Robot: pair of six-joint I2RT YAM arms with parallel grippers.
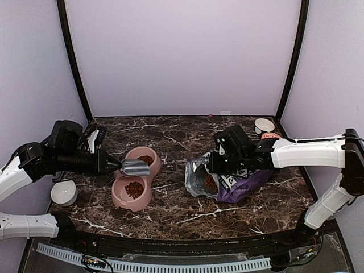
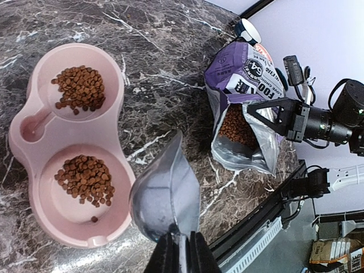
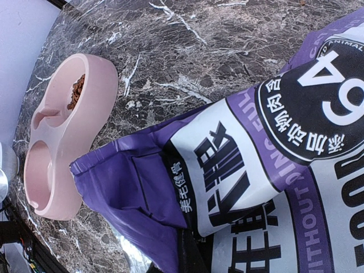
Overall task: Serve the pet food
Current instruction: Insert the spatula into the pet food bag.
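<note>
Left gripper (image 2: 181,245) clamps the scoop (image 2: 165,196), handle hidden; right gripper (image 2: 248,108) pinches the bag (image 2: 239,77) rim, fingertips buried; kibble (image 2: 234,126) half-shadowed inside.

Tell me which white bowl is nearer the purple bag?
The white bowl in the far right corner, behind the purple bag; the other white bowl sits far left.

The purple bag (image 3: 239,159) reads "64", "WITHOUT" and "FOOD".

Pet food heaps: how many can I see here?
3. One pet food heap in one compartment of the pink double bowl, another in its other compartment, a third inside the open bag. More may hide deeper inside.
</note>
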